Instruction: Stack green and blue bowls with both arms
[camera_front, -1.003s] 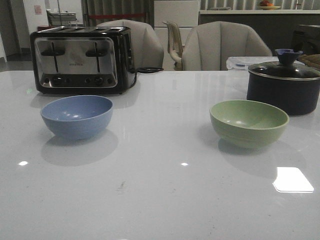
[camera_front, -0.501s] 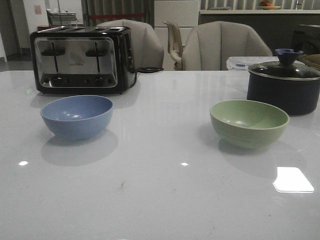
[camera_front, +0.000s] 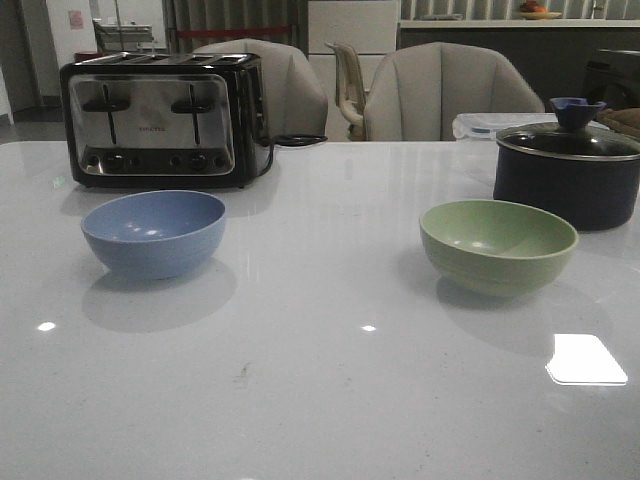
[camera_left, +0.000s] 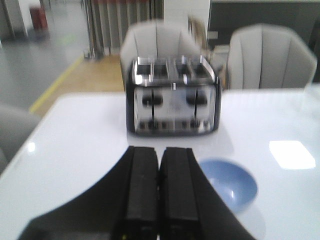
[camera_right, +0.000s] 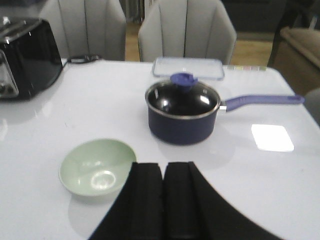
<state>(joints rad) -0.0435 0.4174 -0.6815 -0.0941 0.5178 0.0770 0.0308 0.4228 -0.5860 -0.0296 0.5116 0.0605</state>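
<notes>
**Mia:** Where are the bowls?

**Ben:** Both sit on the white table (camera_front: 320, 400). The blue bowl (camera_front: 154, 233) is on the left side, just in front of the toaster (camera_front: 160, 120). The green bowl (camera_front: 498, 246) is on the right side, near the dark pot (camera_front: 570, 175) with its lid on.

**Mia:** Are they stacked yet?

**Ben:** No. They are well apart, with bare table between them. Each one stands the right way up and has nothing inside. So I think the job has not really begun.

**Mia:** What are the grippers doing?

**Ben:** The left gripper (camera_left: 159, 190) is up above the table. Its two black fingers (camera_left: 142, 190) are pressed together and hold nothing. The blue bowl is a little off to one side of it, not touching. The right gripper (camera_right: 164, 200) is clenched too, and empty. The green bowl is beside it, also not touching.

**Mia:** Can you see the arms from the front?

**Ben:** No, not in that view. Only the wrist views show the fingers.

**Mia:** So what is left to do?

**Ben:** Almost all of it, I think. The fingers have to spread apart, go down, and take a rim. Then one bowl has to be lifted and set inside the other. I can't tell which bowl will go on top.
</notes>
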